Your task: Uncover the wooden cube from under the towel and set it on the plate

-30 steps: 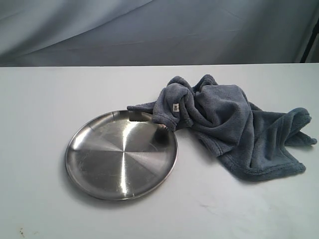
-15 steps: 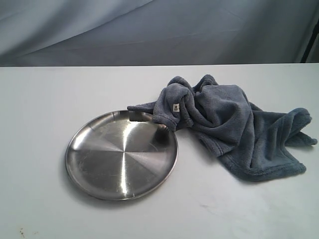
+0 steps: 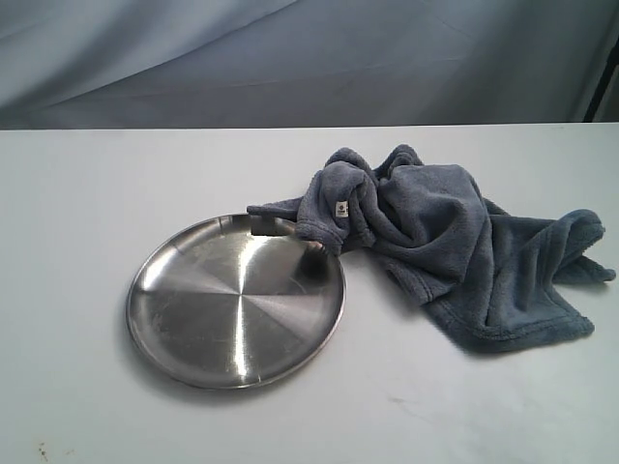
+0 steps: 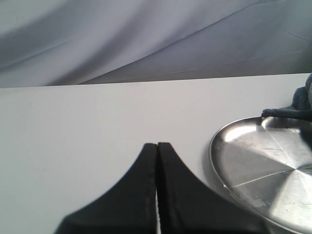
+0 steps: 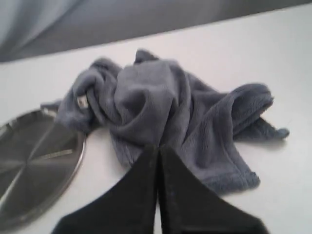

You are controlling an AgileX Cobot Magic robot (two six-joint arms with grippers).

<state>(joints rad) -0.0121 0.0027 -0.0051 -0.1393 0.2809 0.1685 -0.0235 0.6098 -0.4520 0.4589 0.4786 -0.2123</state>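
The grey-blue towel (image 3: 445, 242) lies bunched on the white table, its white tag (image 3: 340, 210) facing the plate. One corner of it drapes over the far rim of the steel plate (image 3: 193, 358). The wooden cube is hidden; no wood shows anywhere. My left gripper (image 4: 157, 146) is shut with nothing in it, above bare table beside the plate (image 4: 229, 165). My right gripper (image 5: 158, 148) is shut and empty, its tips above the near edge of the towel (image 5: 146, 92), with the plate (image 5: 29, 161) off to one side. Neither gripper shows in the exterior view.
The white table (image 3: 87, 193) ends at a far edge against a grey cloth backdrop (image 3: 290, 58). Open table surface lies left of the plate and in front of both things. A few small dark specks (image 3: 43, 449) mark the near left corner.
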